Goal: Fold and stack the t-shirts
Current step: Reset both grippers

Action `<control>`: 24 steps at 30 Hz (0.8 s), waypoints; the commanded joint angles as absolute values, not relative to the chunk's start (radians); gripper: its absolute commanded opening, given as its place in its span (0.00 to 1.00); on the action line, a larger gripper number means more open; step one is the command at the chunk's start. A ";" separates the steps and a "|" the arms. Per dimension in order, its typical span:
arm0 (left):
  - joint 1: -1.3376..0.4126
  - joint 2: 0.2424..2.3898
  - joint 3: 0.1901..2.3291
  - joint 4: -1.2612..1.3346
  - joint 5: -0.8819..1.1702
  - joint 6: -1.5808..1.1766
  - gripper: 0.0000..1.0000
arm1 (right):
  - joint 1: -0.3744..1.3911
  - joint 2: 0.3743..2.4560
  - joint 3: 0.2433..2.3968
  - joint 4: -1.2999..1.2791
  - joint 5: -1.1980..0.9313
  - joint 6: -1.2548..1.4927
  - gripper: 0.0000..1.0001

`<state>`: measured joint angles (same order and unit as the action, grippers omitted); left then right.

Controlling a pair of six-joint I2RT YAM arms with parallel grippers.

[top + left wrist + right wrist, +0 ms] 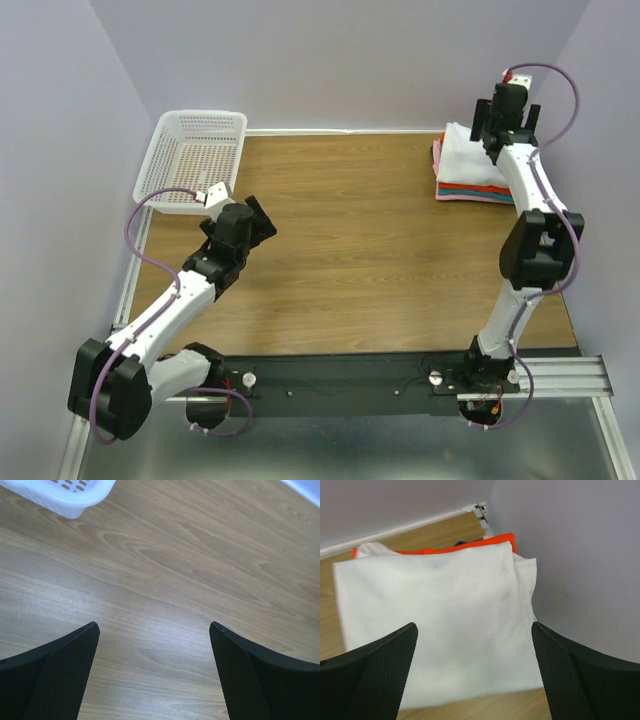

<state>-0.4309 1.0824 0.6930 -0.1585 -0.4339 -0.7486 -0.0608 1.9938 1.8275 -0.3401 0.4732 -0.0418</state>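
Observation:
The folded t-shirts sit in a stack (465,170) at the back right corner of the wooden table (350,260). A white t-shirt (435,620) lies on top, with an orange-red one (470,547) showing under its far edge. Teal and pink layers (470,192) show at the stack's front side. My right gripper (474,627) hovers open well above the white t-shirt, with nothing between its fingers. In the top view my right gripper (495,135) is over the stack's right part. My left gripper (153,625) stands open over bare wood, at the left (255,215).
A white plastic mesh basket (195,160) stands at the back left corner, and its rim (65,497) shows in the left wrist view. Lilac walls close in the table at the back and both sides, the right wall (580,555) right beside the stack.

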 commanded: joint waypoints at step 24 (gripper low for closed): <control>-0.425 0.809 0.514 -0.100 -0.348 -0.753 0.98 | -0.051 0.816 0.555 -0.146 -0.005 0.603 1.00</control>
